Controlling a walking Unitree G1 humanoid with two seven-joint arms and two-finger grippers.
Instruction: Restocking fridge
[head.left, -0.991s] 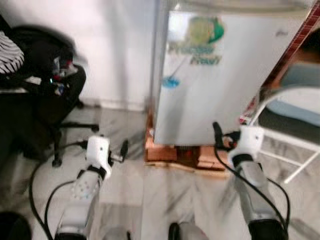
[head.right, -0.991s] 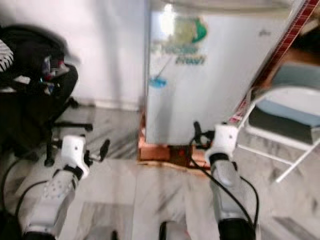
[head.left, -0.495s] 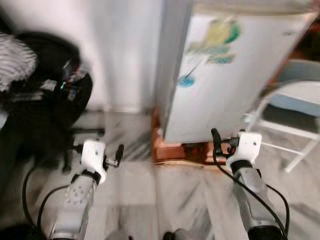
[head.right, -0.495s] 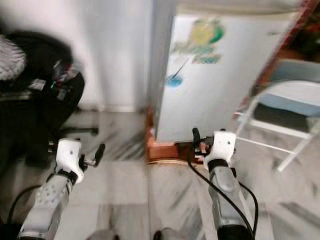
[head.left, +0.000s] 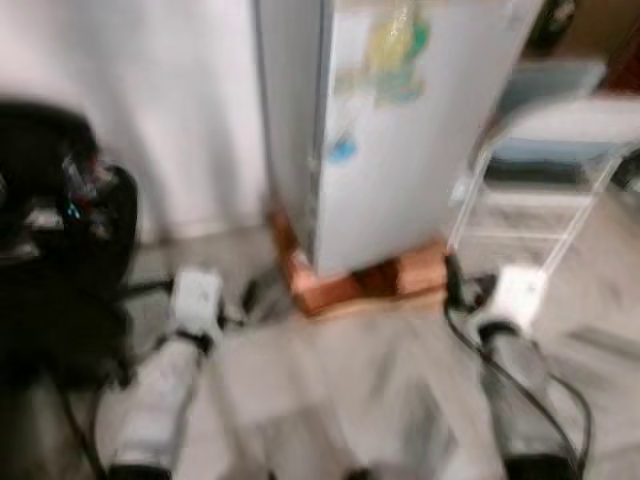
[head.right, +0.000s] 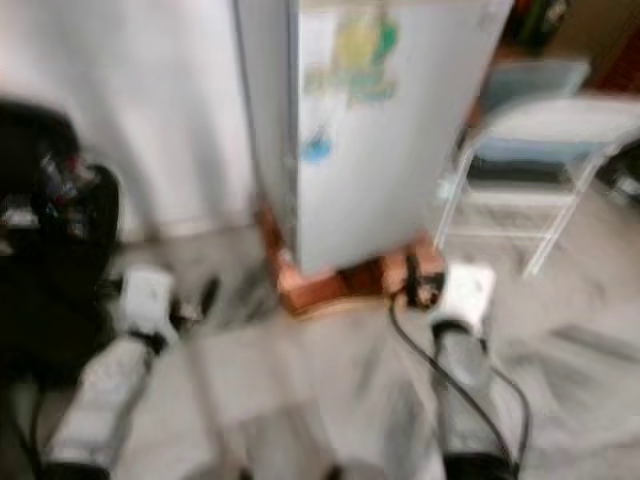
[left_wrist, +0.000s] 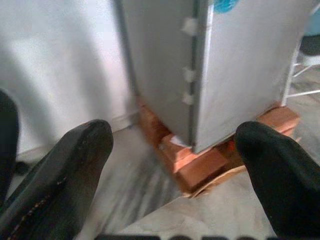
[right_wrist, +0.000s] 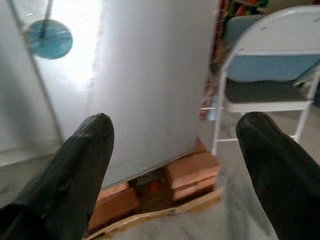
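The small silver fridge (head.left: 400, 150) stands shut before me, raised on red bricks (head.left: 370, 285), with a green and yellow sticker on its door. I see its left corner and door edge (left_wrist: 200, 75) in the left wrist view. My left gripper (left_wrist: 175, 150) is open and holds nothing, well above the floor to the left of the fridge's base. My right gripper (right_wrist: 172, 150) is open and empty too, held near the bricks (right_wrist: 190, 175) below the door. Both head views are blurred.
A white folding chair (head.left: 560, 130) with a black seat stands close to the fridge's right side. A black office chair (head.left: 60, 230) piled with things is at my left, against the white wall (head.left: 150, 100). The floor (head.left: 350, 370) is grey marble.
The whole picture has shifted and blurred further, so the camera has turned; the fridge now shows its left side and the folding chair sits higher. Both arms have moved and turned a little.
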